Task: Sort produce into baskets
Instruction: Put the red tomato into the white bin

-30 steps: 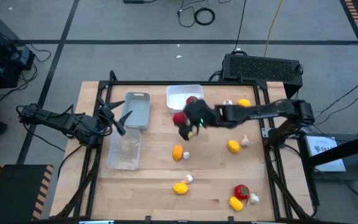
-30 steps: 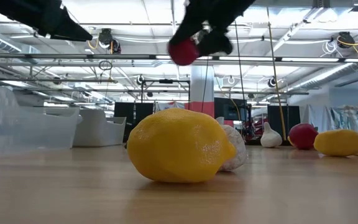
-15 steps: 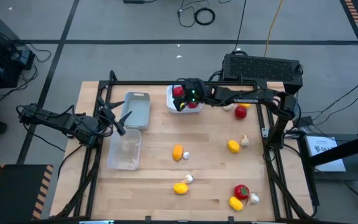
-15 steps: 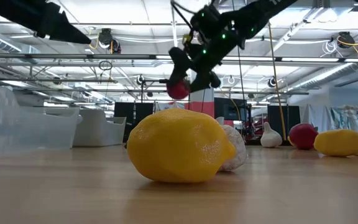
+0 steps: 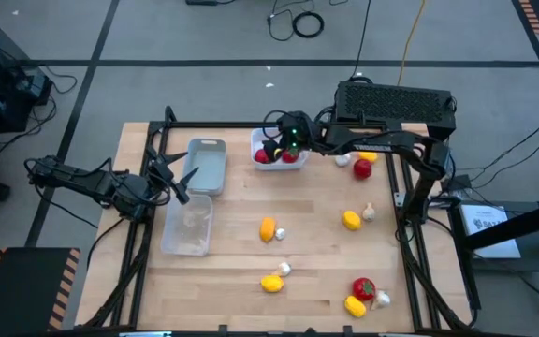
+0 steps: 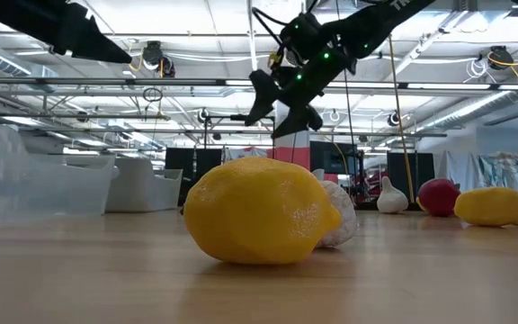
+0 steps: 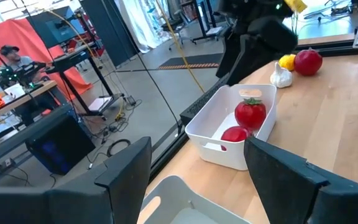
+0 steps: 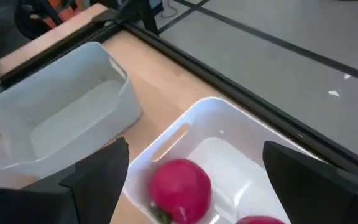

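Over the far edge of the pale wooden table point(image 5: 232, 271), the right gripper point(image 5: 282, 142) hangs above the white round-cornered plastic basket point(image 8: 229, 121), its fingers spread apart and empty — two red round fruits point(image 8: 180, 189) lie inside. The left gripper point(image 5: 178, 176) waits by the grey rectangular basket point(image 5: 207, 166), fingers parted.

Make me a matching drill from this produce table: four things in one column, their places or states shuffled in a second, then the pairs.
Things
1. white basket
2. grey basket
3. right tool
4. left tool

Places or states
A. open, above the white basket
B. empty, by the clear basket
C. holds two red fruits
D. open, at the grey basket's edge

Pairs: 1-C, 2-B, 3-A, 4-D
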### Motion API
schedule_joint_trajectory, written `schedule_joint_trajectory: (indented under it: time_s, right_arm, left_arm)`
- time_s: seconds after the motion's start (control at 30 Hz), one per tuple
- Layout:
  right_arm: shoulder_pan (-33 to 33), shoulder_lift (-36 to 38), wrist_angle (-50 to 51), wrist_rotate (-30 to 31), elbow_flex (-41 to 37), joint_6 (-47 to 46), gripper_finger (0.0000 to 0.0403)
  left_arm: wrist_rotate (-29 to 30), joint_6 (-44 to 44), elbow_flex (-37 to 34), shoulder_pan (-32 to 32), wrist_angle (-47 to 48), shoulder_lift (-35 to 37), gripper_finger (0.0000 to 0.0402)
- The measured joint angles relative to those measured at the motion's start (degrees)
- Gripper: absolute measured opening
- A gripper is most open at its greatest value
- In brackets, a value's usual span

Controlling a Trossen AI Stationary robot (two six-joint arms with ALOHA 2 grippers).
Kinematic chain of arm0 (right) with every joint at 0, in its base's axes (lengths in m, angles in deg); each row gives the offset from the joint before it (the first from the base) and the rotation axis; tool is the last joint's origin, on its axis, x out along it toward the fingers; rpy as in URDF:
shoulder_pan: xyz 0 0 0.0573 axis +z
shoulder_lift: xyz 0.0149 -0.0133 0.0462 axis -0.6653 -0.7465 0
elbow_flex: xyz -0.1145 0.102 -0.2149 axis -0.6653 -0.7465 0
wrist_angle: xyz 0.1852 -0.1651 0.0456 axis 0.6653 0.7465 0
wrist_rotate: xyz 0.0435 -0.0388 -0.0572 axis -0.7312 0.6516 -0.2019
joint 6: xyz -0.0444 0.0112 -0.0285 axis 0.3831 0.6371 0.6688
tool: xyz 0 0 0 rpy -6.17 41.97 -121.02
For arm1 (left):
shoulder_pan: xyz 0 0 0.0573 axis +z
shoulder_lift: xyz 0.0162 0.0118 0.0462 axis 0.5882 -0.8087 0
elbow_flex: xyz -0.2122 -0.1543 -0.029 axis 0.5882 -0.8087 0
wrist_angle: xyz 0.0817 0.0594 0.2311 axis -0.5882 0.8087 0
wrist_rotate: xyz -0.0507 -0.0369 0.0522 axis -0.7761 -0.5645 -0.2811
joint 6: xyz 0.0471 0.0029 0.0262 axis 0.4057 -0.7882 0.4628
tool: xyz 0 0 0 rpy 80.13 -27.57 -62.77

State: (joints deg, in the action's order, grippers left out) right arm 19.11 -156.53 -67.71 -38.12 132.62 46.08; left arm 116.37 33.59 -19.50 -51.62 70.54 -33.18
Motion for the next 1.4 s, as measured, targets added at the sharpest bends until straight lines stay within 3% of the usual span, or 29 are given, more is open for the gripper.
schedule_joint_trajectory:
  time_s: [0.3, 0.5, 0.7, 1.0, 1.17, 1.4]
  right_arm:
    - [-1.8, 3.8, 32.6, 0.1, 10.9, -6.3, 0.0357]
    - [-3.5, 3.8, 54.1, 0.1, 14.0, -10.4, 0.0357]
    - [-6.2, 3.8, 70.8, 6.4, 13.5, -12.5, 0.0357]
    - [-9.7, 3.8, 82.8, 5.8, 13.5, -7.4, 0.0357]
    - [-12.5, 3.8, 81.4, 3.1, 11.5, -7.4, 0.0357]
    - [-15.2, 3.8, 76.5, 2.7, 2.7, -4.8, 0.0357]
  left_arm:
    - [-0.8, -0.5, 0.0, 0.0, 0.0, 0.0, 0.0264]
    - [-3.4, -1.9, 0.0, 0.0, 0.0, 0.0, 0.0264]
    - [-4.2, -2.0, 0.0, 0.0, 0.0, 0.0, 0.0264]
    - [-4.5, -3.4, 0.0, 0.0, 0.1, -0.5, 0.0264]
    - [-6.0, -3.9, 0.0, 0.0, 0.2, -0.6, 0.0264]
    - [-7.1, -6.4, 0.0, 0.0, 1.5, -1.4, 0.0264]
